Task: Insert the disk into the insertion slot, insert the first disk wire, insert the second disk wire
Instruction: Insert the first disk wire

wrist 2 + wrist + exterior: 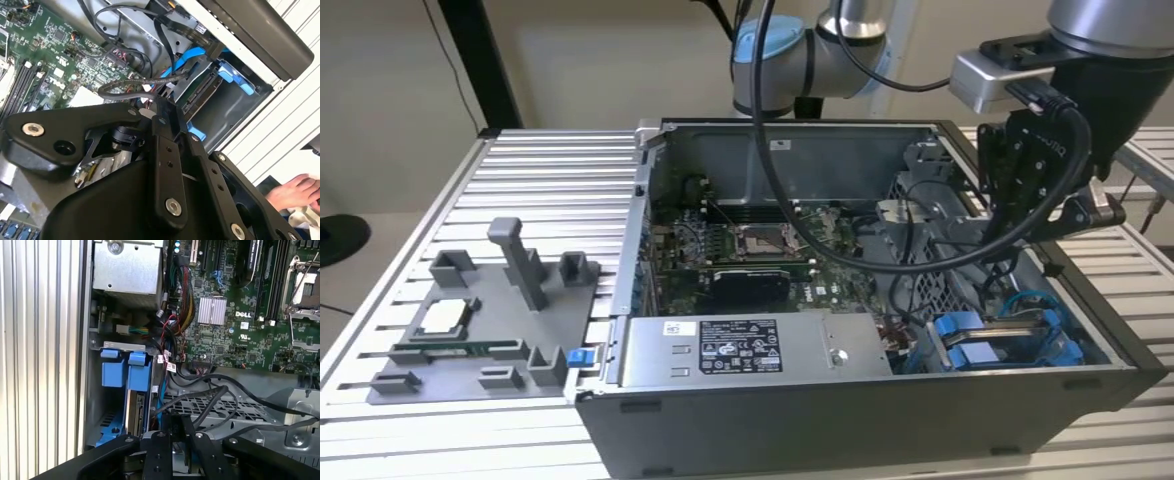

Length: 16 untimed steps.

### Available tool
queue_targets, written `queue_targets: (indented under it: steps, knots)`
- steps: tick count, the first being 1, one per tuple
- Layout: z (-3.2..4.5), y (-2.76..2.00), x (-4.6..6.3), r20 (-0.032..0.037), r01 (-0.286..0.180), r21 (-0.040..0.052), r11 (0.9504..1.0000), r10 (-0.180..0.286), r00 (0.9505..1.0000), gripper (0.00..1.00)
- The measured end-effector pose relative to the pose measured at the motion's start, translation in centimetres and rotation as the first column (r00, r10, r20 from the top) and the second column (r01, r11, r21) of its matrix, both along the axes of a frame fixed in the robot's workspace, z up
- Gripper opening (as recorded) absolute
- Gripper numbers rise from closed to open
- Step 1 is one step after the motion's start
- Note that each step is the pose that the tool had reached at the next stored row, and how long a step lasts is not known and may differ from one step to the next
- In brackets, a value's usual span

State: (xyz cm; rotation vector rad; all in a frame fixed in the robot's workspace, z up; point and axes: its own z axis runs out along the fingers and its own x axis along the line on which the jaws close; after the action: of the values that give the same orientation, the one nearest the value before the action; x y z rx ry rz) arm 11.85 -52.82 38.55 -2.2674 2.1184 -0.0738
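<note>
First wrist view: gripper [180, 424] beside the drive cage [122, 346].
The disk [136, 412] sits in the insertion slot [129, 400] of the drive cage, with its blue carrier [139, 371] at the cage mouth. Grey wires [200, 399] run just beside the cage, close to the gripper tip. Whether the gripper is pressed together or pinching a wire cannot be told.

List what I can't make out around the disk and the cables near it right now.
Disk: in the first wrist view its blue carrier end faces the camera. The metal walls of the insertion slot hide how deep it sits.
Cables: in both wrist views they pass behind the claw, whose black body hides their plugs.
Person's hand: second wrist view, cut off by the picture's edge.
</note>
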Motion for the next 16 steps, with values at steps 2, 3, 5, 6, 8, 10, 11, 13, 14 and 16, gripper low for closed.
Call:
queue_targets:
  steps: [2,3,5,6,8,10,11,13,14,16]
  knots:
    - [-0.09,-0.06,0.2,-0.0011,0.000,0.0001,1.0000,0.000,1.0000,0.00]
    - [-0.14,-0.10,0.4,-0.0024,0.001,0.0002,1.0000,-0.001,1.0000,0.00]
    - [-0.26,-0.19,0.6,-0.0048,0.001,0.0002,1.0000,-0.001,1.0000,0.00]
    - [-0.33,-0.24,0.7,-0.0058,0.002,0.0001,1.0000,-0.002,1.0000,0.00]
    - [-0.47,-0.38,0.9,-0.0087,0.003,0.0001,1.0000,-0.003,1.0000,0.00]
    - [-0.60,-0.58,1.0,-0.0132,0.004,0.0001,1.0000,-0.004,0.9999,0.00]
    - [-0.66,-0.71,1.1,-0.0159,0.005,0.0001,1.0000,-0.005,0.9999,0.00]
    - [-0.74,-0.95,1.2,-0.0223,0.005,0.0000,1.0000,-0.005,0.9997,0.00]
    - [-0.79,-1.07,1.2,-0.0255,0.005,0.0000,1.0000,-0.005,0.9997,0.00]
    - [-0.88,-1.31,1.3,-0.0317,0.006,0.0000,1.0000,-0.006,0.9995,0.00]
